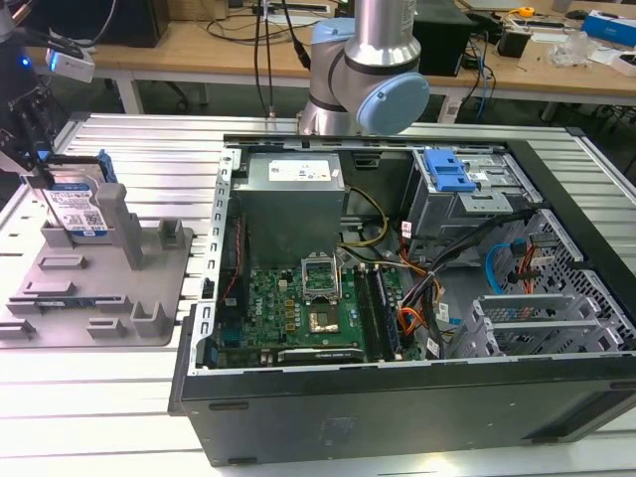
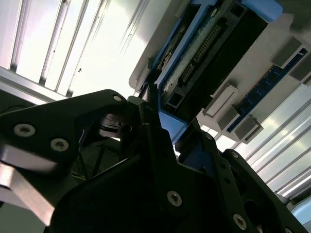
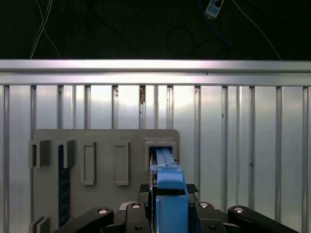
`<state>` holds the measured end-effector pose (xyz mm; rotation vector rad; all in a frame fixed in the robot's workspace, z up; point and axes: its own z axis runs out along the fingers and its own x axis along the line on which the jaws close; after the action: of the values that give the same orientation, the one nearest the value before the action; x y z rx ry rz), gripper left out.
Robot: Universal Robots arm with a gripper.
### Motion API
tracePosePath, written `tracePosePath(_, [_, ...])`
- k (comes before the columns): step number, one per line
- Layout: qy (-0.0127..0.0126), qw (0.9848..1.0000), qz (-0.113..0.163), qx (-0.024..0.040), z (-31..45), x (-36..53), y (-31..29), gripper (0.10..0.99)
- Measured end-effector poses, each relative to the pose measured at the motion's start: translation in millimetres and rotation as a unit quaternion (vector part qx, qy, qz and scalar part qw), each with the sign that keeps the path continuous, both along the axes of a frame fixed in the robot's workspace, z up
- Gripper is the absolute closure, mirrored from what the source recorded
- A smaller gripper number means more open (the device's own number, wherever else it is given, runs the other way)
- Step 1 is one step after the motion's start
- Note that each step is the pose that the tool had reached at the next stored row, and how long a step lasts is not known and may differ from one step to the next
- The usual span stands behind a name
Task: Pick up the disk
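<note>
Black two-fingered pincer (image 1: 45, 164), exterior view: at the far edge of the exterior view's left, closed on the top edge of the flat silver metal disk (image 1: 78, 207) with blue-and-white label and blue plastic side rails. Disk stands on edge over the grey plastic fixture plate (image 1: 99, 288), just beside a tall grey upright post (image 1: 117, 221); whether its lower edge touches the plate cannot be told. Plate rests on the ribbed aluminium table (image 1: 129, 397). Open black computer case (image 1: 417, 298) lies to the exterior view's right, green motherboard (image 1: 308, 308) and blue drive-cage latch (image 1: 447, 169) inside. Silver robot arm with pale blue joint cap (image 1: 383, 84) rises behind the case.

Second wrist view: black pincer fingers (image 2: 150, 131) pressed against the blue rail of the disk (image 2: 209, 53), connector edge showing; grey plate (image 2: 272, 77) beyond.

First wrist view: pincer (image 3: 167, 213) clamped either side of the disk's blue rail (image 3: 167, 179); disk edge-on at the plate's (image 3: 102, 160) slot, slatted table (image 3: 243, 145) around.
</note>
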<state>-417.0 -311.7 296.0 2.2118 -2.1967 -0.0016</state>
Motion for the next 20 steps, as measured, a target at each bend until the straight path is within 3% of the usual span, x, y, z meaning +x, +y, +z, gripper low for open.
tracePosePath(4, [0.0001, 1.0000, 0.000, 0.0000, 0.3, 0.0, 0.0, 0.718])
tracePosePath(7, [0.0001, 1.0000, 0.000, 0.0001, 9.5, 0.0, 0.0, 0.718])
tracePosePath(9, [0.0002, 1.0000, 0.000, 0.0000, 19.9, 0.0, 0.0, 0.718])
tracePosePath(10, [0.0002, 1.0000, 0.000, 0.0000, 30.6, 0.0, 0.0, 0.718])
tracePosePath(12, [0.0002, 1.0000, 0.000, 0.0001, 41.7, 0.0, -0.1, 0.718])
tracePosePath(16, [0.0002, 1.0000, 0.000, 0.0000, 74.7, 0.0, -0.4, 0.718])
tracePosePath(20, [0.0002, 1.0000, 0.000, 0.0000, 95.3, 0.0, -0.5, 0.718])
